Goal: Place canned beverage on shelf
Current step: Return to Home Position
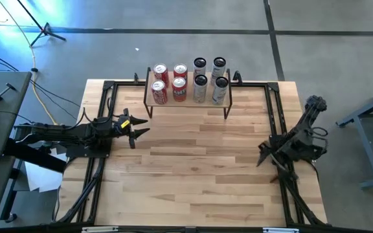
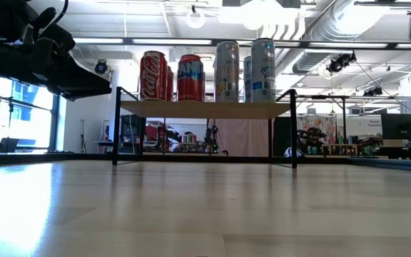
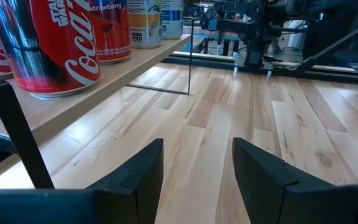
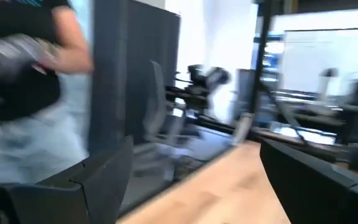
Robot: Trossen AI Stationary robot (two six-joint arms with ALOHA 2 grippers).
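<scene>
Beyond the shelf (image 2: pixel 205 109), made out a bright workshop with ceiling ducts and crowded benches, too far off to read in any detail. Looked down on the wooden tabletop (image 1: pixel 193 175) and found the shelf at its far edge, about midway across, long axis running side to side along that edge, plank level.

Saw only part of the left arm (image 2: pixel 41 50) in the low view, cut off at the corner above and left of the shelf. Found the left gripper (image 3: pixel 197 165) near the shelf's left front leg (image 3: pixel 18 134), well above the wood and pointing along the shelf's front; saw its jaws spread, gripping nothing. Found the right gripper (image 4: pixel 191 177) well apart from the shelf, out beyond its right front corner on the folded right arm (image 1: pixel 300 139), jaws wide and empty. Caught a person (image 4: pixel 36 68) past it, badly blurred.

Counted eight cans on the shelf, all upright in two rows of four: two red cans (image 1: pixel 158 92) at the shelf's left end, then two red-and-white cans (image 1: pixel 179 90), then four taller silvery cans (image 1: pixel 220 90). From the low view, found the rear row almost wholly hidden behind the front one.
</scene>
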